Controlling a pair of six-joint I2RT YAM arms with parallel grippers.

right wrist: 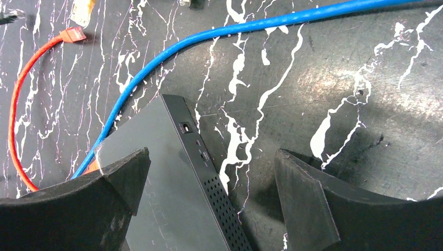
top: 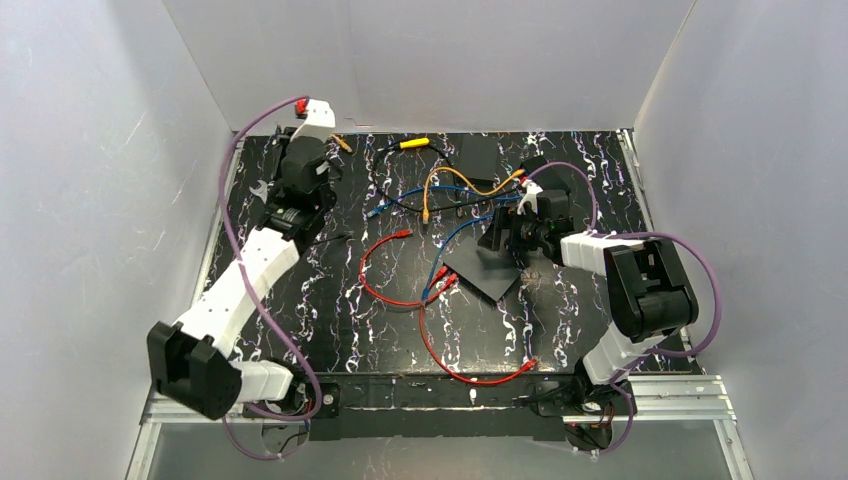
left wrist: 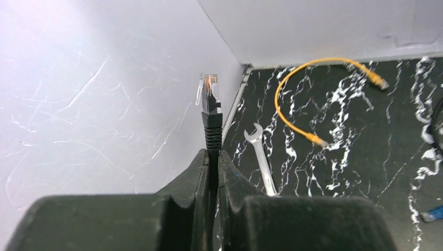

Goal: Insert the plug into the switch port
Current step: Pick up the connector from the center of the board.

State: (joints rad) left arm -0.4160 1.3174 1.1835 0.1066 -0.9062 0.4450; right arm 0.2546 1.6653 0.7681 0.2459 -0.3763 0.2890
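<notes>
Plug [left wrist: 209, 93] upright in left gripper [left wrist: 213, 159], near side wall [left wrist: 78, 104]

- You are looking at the black cable [left wrist: 212, 137] disappearing between the pressed-together fingers of the left claw [left wrist: 213, 162]; its run below them is lying hidden.
- The same claw is covering the lower end of the wrench [left wrist: 261, 157].
- The picture's right edge is cutting off a blue connector [left wrist: 432, 213].
- Right wrist view: the switch [right wrist: 162, 172] is running off the bottom edge, one corner sitting behind a finger of the right claw [right wrist: 211, 157].
- Its side openings are reading too small to identify.
- The blue cable [right wrist: 251, 26] is leaving at top right.
</notes>
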